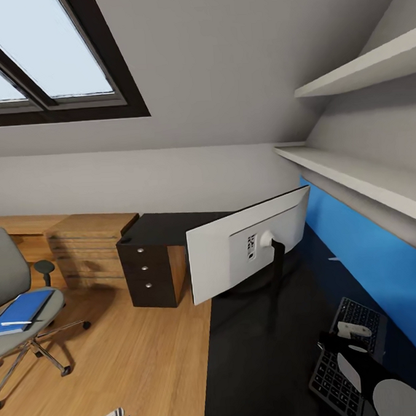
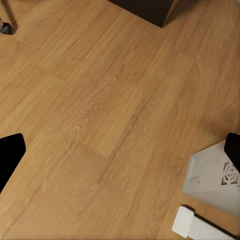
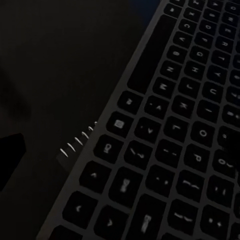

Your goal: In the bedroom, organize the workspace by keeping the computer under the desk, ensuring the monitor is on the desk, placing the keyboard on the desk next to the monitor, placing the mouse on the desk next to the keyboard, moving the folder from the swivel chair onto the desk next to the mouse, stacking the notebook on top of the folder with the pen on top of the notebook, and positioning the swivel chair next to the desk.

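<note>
- Head view first: the right gripper [image 1: 352,333] hangs low over the keyboard [image 1: 347,362], which lies on the desk [image 1: 260,352] against the blue back panel [image 1: 371,253].
- Keyboard's long axis runs askew, at a clear angle to that panel; the monitor [image 1: 235,249] stands further down the desk, its pale back turned to the room.
- Right wrist view looks straight down on the keys [image 3: 170,150], the keyboard's near edge crossing on a diagonal, so it sits directly under the claw.
- Whether the right jaws are apart or together, I cannot tell.
- Left gripper [image 2: 120,150] stands parted over bare wooden floor [image 2: 100,100], holding nothing.
- Folder [image 1: 22,310] waits on the swivel chair [image 1: 17,306], nearer the left arm.
</note>
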Controlling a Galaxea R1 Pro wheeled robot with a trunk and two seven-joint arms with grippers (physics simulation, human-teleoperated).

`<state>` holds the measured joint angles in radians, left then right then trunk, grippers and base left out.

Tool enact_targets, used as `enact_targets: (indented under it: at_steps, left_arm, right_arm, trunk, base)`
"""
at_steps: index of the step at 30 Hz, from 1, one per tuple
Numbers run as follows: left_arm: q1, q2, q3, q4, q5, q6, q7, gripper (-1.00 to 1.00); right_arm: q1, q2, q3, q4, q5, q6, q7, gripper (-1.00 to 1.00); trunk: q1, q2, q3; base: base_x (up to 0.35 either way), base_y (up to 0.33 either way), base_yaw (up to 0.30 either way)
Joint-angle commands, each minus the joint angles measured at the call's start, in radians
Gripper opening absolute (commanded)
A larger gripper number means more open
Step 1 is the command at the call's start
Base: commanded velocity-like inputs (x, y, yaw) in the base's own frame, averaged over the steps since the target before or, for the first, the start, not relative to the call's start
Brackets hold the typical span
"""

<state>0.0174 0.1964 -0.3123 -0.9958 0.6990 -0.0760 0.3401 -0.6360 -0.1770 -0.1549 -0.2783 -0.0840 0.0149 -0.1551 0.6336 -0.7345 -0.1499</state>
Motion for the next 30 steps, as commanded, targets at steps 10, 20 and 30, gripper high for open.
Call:
enact_targets:
  at_steps: [10,20,30]
  left_arm:
    - [-0.001,0.001,-0.005,-0.001,0.01,-0.008,0.007,1.0]
    - [-0.001,-0.002,-0.006,-0.001,0.01,-0.01,0.008,1.0]
    - [0.0,-0.005,-0.007,0.002,0.01,-0.01,0.008,1.0]
  right_arm:
    - [-0.001,0.002,0.003,-0.001,-0.007,0.004,-0.004,1.0]
    - [-0.001,0.002,0.004,-0.001,-0.007,0.004,-0.02,1.0]
    - [-0.001,0.002,0.005,-0.001,-0.005,0.004,-0.028,1.0]
  trunk:
    - [0.039,-0.071,-0.033]
    - [0.077,-0.141,-0.064]
    - [0.115,-0.211,-0.095]
  base:
    - [0.0,0.0,0.0]
    - [0.0,0.0,0.0]
    - [0.0,0.0,0.0]
